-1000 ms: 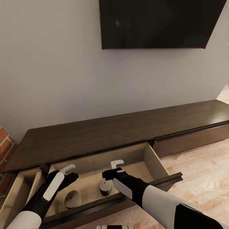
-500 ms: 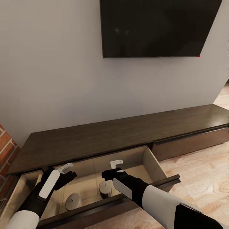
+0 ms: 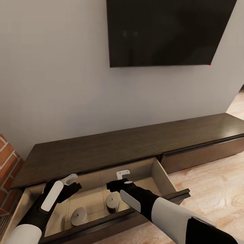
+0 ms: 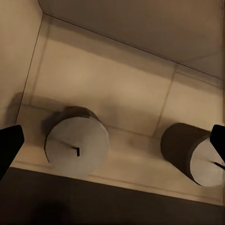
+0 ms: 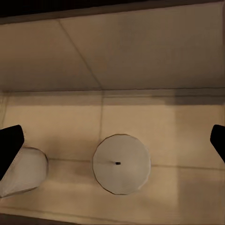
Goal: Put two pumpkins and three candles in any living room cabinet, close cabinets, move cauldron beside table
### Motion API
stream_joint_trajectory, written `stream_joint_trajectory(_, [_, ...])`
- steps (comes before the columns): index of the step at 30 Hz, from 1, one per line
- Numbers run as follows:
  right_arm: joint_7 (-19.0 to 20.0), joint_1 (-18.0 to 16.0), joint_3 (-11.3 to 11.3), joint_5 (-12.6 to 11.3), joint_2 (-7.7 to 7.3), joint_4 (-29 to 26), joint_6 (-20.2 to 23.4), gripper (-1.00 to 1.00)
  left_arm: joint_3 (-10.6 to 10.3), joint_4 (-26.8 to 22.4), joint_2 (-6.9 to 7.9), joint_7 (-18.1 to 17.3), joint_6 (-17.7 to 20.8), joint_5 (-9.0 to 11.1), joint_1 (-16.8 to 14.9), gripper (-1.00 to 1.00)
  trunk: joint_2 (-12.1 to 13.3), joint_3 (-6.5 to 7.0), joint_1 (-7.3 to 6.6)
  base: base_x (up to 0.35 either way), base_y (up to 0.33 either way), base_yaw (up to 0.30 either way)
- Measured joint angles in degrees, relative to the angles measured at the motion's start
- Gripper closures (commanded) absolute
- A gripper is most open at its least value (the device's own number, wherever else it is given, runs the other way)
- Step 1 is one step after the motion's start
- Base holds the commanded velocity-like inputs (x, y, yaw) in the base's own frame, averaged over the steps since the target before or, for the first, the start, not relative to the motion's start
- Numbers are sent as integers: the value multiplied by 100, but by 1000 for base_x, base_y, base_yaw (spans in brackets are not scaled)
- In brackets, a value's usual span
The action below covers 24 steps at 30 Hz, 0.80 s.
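Head view: the long dark brown cabinet (image 3: 135, 142) runs along the grey wall under a black TV (image 3: 166, 32), and one wide drawer (image 3: 162, 174) is pulled right out, pale beige inside. Two candles stand upright on the drawer floor, near the front edge and a little apart from each other: the left candle (image 3: 79, 216) and the right candle (image 3: 113, 203). Neither one touches a drawer wall.

The left tool (image 3: 69, 180) hangs over the left part of the drawer, fingers spread wide, nothing between them. Through the left wrist camera both candles sit below it, one candle (image 4: 77, 146) showing its flat top and wick, the other (image 4: 194, 159) leaning out of frame at the edge, dark fingertips (image 4: 10, 145) at either side of the picture.

The right tool (image 3: 119, 178) is over the middle of the drawer, above the right candle, also spread open and empty. Its wrist camera looks straight down on that candle (image 5: 122, 163), wick dot centred, with the second candle (image 5: 23, 171) just beside it.

Brick (image 3: 8, 162) shows at far left, pale wood floor (image 3: 210, 189) at right
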Motion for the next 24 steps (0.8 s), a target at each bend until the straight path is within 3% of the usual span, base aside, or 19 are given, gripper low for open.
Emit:
stream_joint_trajectory(4, [7, 0, -2, -7, 0, 3, -163, -100, 5, -4, 0, 1, 0, 0, 0, -100, 161, 72, -86, -231, 41, 0])
stream_joint_trajectory(15, [132, -2, -1, -8, 0, 1, -367, -100, 8, -35, 0, -8, 8, 0, 0, -100, 602, 269, -330, -20, 3, 0])
stream_joint_trajectory(24, [166, -8, -7, -12, 0, 29, -530, -100, 8, -50, -4, -6, 9, 0, 0, -100, 963, 472, -525, -268, 66, -129])
